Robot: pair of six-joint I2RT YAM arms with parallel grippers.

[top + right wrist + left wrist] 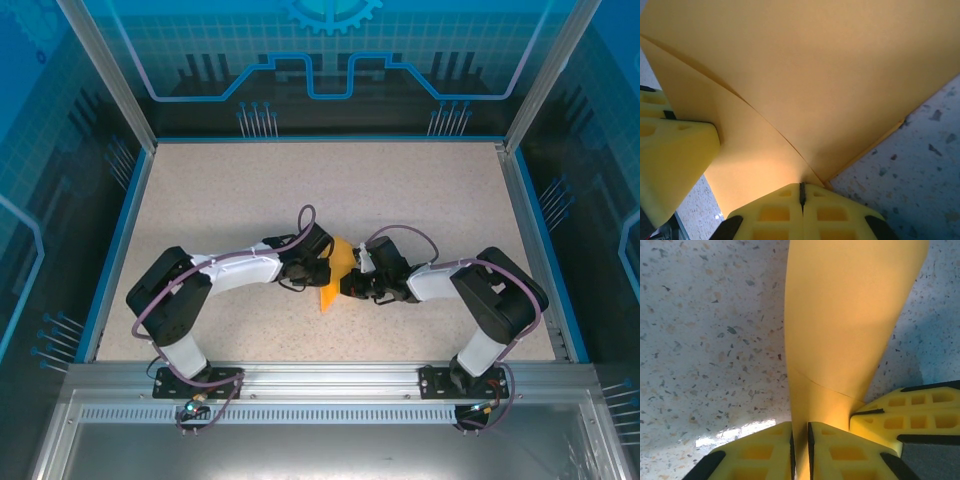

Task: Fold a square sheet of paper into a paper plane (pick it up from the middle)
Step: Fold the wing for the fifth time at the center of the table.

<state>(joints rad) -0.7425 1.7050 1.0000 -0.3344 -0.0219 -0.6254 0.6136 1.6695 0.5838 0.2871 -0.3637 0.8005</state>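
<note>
The creased square sheet of paper point(337, 262) stood raised near the middle of the table point(420, 190). The right gripper point(801, 186) was closed tight on it. The left gripper point(800, 427) had jaws a narrow slit apart with the sheet between them; whether they clamped it could not be told.

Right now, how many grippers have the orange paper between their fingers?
2. The left gripper, left of centre, has the orange paper between its fingers; the right gripper, facing it, is shut on the paper.
</note>
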